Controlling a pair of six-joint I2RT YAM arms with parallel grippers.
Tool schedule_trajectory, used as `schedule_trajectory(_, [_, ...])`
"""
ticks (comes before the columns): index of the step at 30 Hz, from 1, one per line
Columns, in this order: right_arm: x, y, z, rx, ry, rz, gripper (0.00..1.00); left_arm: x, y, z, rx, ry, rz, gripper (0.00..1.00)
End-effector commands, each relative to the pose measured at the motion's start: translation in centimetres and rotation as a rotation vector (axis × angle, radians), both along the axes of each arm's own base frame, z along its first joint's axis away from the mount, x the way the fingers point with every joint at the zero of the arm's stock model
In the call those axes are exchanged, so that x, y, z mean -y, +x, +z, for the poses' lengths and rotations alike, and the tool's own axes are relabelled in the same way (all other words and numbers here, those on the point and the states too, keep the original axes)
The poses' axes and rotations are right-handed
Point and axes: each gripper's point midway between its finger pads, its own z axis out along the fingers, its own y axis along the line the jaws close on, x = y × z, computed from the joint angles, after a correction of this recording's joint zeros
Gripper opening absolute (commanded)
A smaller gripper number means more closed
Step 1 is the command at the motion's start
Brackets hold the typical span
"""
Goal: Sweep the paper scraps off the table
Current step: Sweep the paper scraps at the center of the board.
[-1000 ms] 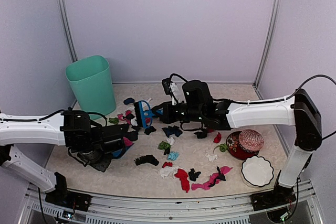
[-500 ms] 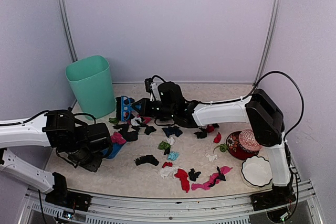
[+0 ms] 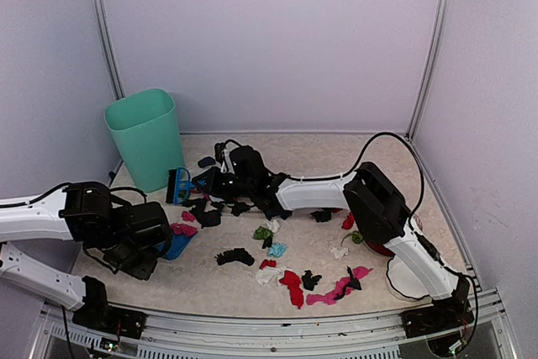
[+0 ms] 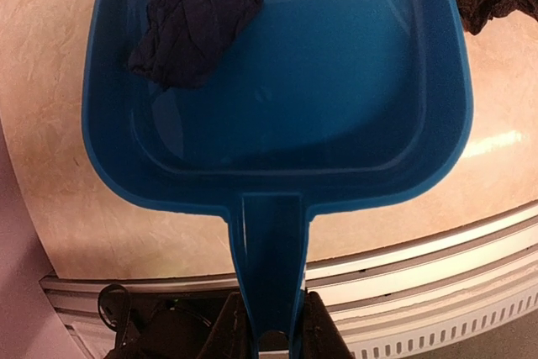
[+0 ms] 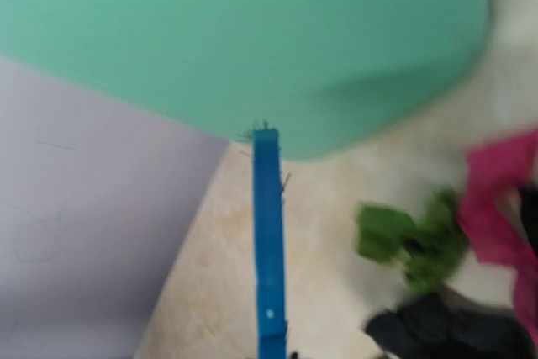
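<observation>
Swinging far to its left since a second ago, the right gripper point(image 3: 206, 182) has carried the thin blue plastic brush point(image 3: 178, 185) from the middle of the flat beige marbled table point(image 3: 378, 153) to just beside the tall mint-green plastic bin point(image 3: 147, 136). The left arm has pulled back a little too.

The right gripper's fingers are pressed together on the brush handle. The left gripper point(image 4: 269, 338) has its fingers squeezed on the long handle of the wide blue plastic dustpan point(image 4: 277, 81). One crumpled dark navy paper bit point(image 4: 193, 18) lies inside the pan, near its left side. The pan sits low by the table's front left corner.

The small crumpled paper scraps point(image 3: 290, 285) are on the table. A dark and pink bunch lies between brush and pan. More in red, pink, green, teal, white and black are spread across the middle and front.

I think the scraps are very light, soft and squashy. They may roll or hop away if hit hard. A slow push with the bristles should work better than pinching them. They should not break.

No words or labels can be read on anything.
</observation>
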Motion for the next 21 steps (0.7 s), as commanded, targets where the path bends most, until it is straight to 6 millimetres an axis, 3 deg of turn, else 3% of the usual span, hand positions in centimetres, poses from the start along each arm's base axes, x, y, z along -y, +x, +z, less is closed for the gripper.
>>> schedule_trajectory(1, [-0.4,-0.6,-3.0,-0.12,-0.02,0.022,0.0,0.2,0.0,0.2,0.011,-0.043,0.019,0.0])
schedule_trajectory(5, [1.5,-0.4,-5.6,-0.173,-0.082,-0.026,0.0,0.3,0.1,0.2,0.013,-0.043,0.017,0.0])
schedule_trajectory(8, [4.3,-0.4,-7.3,-0.207,-0.14,-0.076,0.0,0.6,0.2,0.1,0.014,-0.044,0.013,0.0])
schedule_trajectory(15, [11.8,-0.4,-8.3,-0.255,-0.22,-0.203,0.0,1.5,1.1,0.5,0.045,-0.041,0.002,0.0])
schedule_trajectory(21, [17.7,-1.6,-8.8,-0.274,-0.267,-0.275,0.0,2.8,2.1,0.9,0.069,-0.049,-0.018,0.0])
